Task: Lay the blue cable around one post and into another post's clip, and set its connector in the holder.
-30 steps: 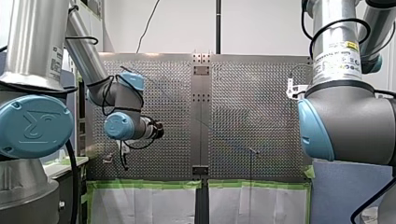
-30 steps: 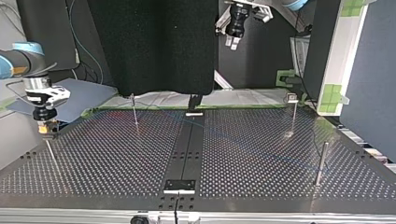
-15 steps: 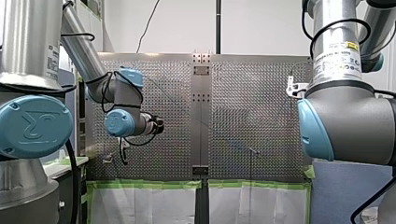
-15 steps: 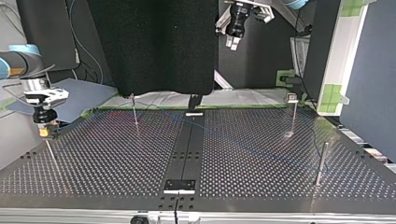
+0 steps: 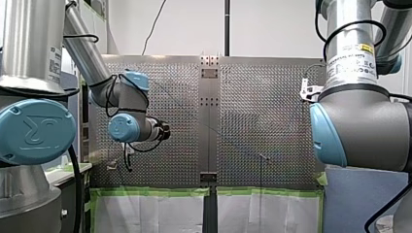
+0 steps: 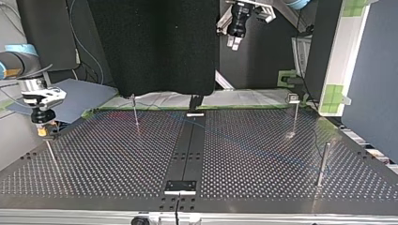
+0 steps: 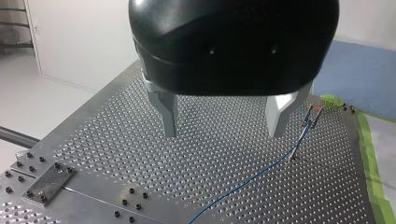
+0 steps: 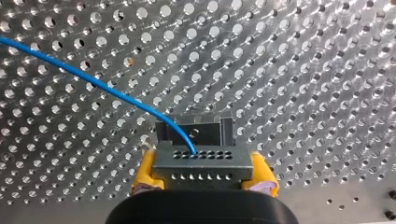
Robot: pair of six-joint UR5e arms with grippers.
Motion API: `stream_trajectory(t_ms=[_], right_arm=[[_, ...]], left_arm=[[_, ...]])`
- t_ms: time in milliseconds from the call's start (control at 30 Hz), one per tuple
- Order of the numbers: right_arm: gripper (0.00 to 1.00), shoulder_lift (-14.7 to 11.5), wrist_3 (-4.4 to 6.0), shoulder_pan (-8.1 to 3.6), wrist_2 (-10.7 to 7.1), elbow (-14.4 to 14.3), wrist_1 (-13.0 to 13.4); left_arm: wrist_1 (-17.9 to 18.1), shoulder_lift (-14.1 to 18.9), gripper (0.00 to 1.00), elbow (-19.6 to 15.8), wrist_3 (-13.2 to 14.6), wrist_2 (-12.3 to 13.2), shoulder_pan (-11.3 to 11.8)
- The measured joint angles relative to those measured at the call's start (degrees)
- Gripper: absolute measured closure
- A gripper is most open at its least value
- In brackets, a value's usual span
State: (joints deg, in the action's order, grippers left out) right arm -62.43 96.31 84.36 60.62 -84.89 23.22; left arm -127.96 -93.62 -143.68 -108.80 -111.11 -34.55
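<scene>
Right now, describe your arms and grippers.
My left arm and my right arm: silver tubes, grey joints, light-blue caps, black cables looped outside; a white-and-yellow label on the right. My left gripper: glossy black dome, two tapered metal fingers. My right gripper: black body, yellow pads.

Held between the pads of my right pincer [image 8: 204, 173]: a connector [image 8: 201, 161]. Just ahead of it, a small bracket [image 8: 194, 128]. Out of the connector, ahead and off to one side above the bench [image 8: 303, 70]: the cable [image 8: 93, 84]. Well below my left pincer [image 7: 224, 122], the bench again, with the cable lying across it beside one finger.
</scene>
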Motion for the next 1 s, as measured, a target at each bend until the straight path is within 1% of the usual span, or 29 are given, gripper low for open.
stream_trajectory(t_ms=[300,467,533,767,1000], right_arm=[[1.00,0.54,-0.26,0.04,-0.76,1.18,-1.14],[1.00,1.57,-1.26,0.26,-0.91,2.15,-2.16],[1.00,1.75,-1.48,0.30,-0.92,2.41,-2.19],[1.00,2.05,-1.74,0.40,-1.17,3.08,-2.09],[1.00,2.08,-2.06,0.41,-1.80,3.15,-1.23]], left_arm=[[-0.02,-0.01,0.07,-0.01,0.00,0.04,-0.07],[-0.02,-0.01,0.07,-0.06,-0.04,-0.01,-0.02],[-0.02,-0.02,0.07,-0.09,-0.06,-0.02,0.03],[0.04,-0.07,0.07,-0.11,-0.09,-0.03,0.07],[-0.01,-0.09,0.07,-0.15,-0.09,-0.01,0.07]])
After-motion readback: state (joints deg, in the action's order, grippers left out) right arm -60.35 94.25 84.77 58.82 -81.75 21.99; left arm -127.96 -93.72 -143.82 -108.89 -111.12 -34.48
